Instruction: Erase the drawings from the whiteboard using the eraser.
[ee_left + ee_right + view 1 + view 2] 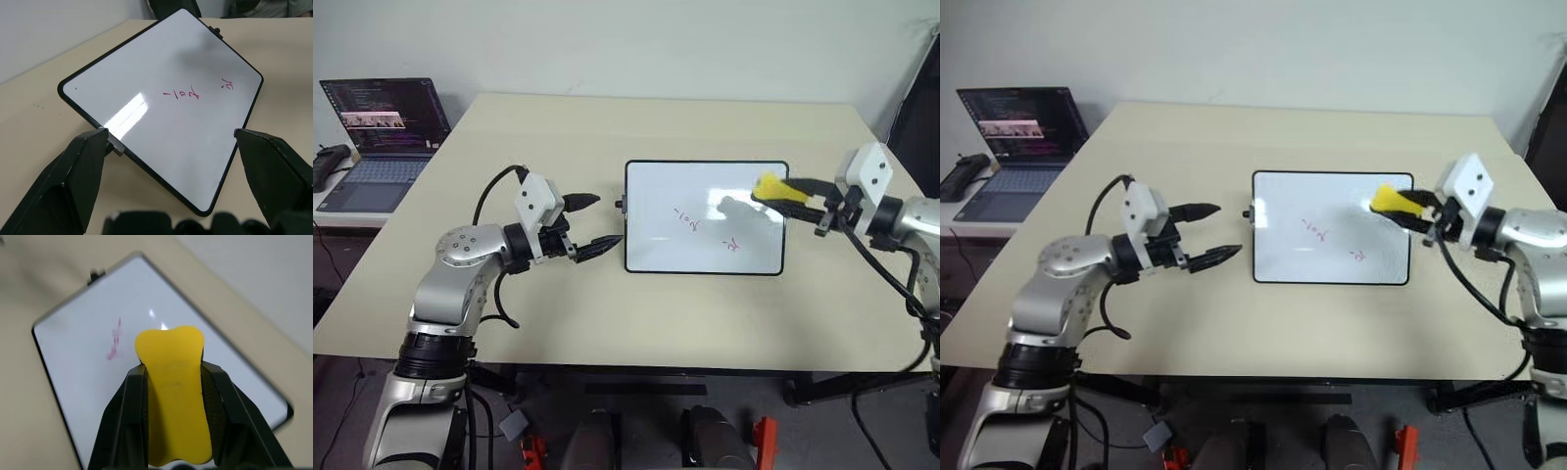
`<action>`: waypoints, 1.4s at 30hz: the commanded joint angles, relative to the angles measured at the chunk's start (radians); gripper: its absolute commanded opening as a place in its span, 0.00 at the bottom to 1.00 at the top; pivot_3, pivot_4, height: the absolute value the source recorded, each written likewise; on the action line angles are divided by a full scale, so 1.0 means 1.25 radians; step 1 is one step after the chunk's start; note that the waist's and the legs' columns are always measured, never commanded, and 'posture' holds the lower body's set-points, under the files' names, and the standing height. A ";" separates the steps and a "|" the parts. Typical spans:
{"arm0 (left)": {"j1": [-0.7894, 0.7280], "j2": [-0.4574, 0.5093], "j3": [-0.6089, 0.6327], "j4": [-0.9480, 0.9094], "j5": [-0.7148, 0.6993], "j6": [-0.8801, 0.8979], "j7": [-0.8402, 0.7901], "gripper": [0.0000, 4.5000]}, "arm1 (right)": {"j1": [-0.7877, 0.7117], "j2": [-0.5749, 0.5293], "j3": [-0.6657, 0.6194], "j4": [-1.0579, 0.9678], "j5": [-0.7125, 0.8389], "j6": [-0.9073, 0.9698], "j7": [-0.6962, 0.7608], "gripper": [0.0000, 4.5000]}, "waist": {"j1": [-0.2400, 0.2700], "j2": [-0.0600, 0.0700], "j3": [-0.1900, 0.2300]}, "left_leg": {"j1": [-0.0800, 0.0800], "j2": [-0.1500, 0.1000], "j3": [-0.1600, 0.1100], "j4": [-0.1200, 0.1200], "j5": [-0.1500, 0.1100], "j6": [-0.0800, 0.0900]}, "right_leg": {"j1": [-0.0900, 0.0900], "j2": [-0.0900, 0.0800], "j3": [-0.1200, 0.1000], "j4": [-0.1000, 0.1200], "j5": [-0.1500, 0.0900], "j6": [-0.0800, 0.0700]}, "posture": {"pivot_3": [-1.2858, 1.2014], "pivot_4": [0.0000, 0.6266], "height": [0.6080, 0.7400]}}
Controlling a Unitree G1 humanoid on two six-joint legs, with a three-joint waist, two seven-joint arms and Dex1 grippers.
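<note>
Right gripper fingers clamping yellow eraser above whiteboard, left gripper fingers spread, drawings clearest at left wrist

I'm looking at what reads as a lab or office test room. A wide beige tabletop stands against a plain pale wall, with nothing homely about it. Beside the tabletop's far left corner, on a lower side desk, an open laptop shows lines of code and a small video window. Cables trail loose below the tabletop's near left edge.
</note>
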 commanded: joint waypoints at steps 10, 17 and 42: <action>-0.027 -0.001 -0.017 -0.025 0.002 0.018 -0.008 1.00 | 0.053 -0.067 -0.019 0.011 -0.044 -0.044 -0.001 0.25 | -0.004 0.000 0.000 | -0.006 0.000 0.001 0.003 0.000 0.000 | -0.007 0.001 0.001 0.002 0.001 0.003 | 0.52 0.24 1.00; -0.049 -0.008 -0.014 0.004 0.018 0.004 0.015 1.00 | -0.004 -0.035 -0.013 0.043 -0.049 -0.054 -0.041 0.25 | -0.002 0.000 0.000 | -0.007 0.000 0.000 0.003 0.000 0.000 | -0.007 0.001 0.001 0.001 0.002 0.003 | 0.52 0.24 1.00; -0.086 -0.019 -0.011 0.038 0.038 -0.019 0.025 1.00 | -0.083 0.021 0.006 0.034 -0.046 -0.042 -0.055 0.25 | -0.003 0.000 0.000 | -0.007 0.000 0.000 0.004 0.000 0.000 | -0.007 0.001 0.000 0.002 0.004 0.000 | 0.52 0.24 1.00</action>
